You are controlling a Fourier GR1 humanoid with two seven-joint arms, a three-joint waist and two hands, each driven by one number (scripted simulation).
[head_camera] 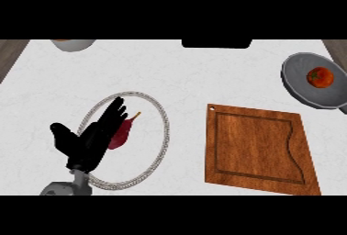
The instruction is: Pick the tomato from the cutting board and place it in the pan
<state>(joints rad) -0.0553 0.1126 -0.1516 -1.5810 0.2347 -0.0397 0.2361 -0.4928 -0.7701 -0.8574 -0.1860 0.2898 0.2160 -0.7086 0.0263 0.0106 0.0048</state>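
Observation:
A red tomato (321, 77) lies inside the grey pan (298, 85) at the right edge of the counter. The wooden cutting board (257, 144) sits right of centre with nothing on it. My left hand (92, 137) hovers open at the lower left, fingers straight, over a plate. No hand is near the tomato or the pan. My right hand does not show in the view.
A grey-rimmed plate (161, 133) at the left holds a dark red chilli pepper (123, 133), partly hidden by my left hand. A white bowl (71, 44) stands at the far left edge. A black object (217, 43) sits at the far edge, centre.

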